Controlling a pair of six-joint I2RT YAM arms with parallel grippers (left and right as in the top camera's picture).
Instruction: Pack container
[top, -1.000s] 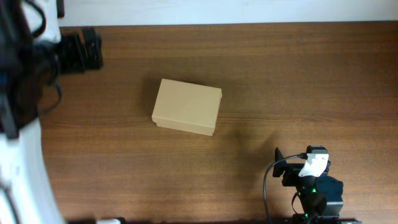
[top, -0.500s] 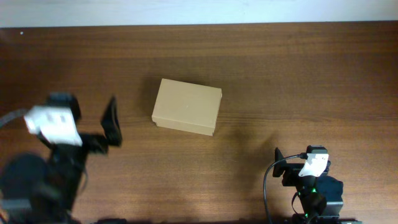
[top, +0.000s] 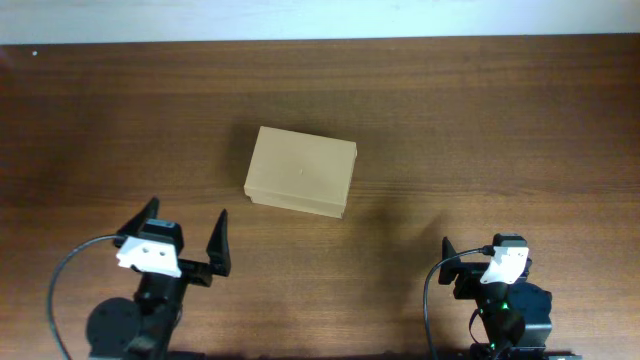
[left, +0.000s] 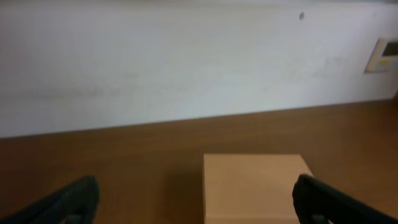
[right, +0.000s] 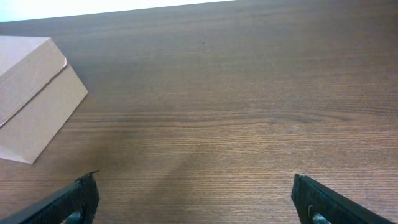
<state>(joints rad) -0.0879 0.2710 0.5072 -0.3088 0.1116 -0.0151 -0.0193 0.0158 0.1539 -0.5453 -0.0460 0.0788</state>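
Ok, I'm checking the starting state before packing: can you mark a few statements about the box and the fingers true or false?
The cardboard box is closed. True.
The left fingers grip the box. False: they are spread open, apart from it.
The right fingers are shut. False: they are spread wide above the wooden table.
The box rests flat on the table. True.
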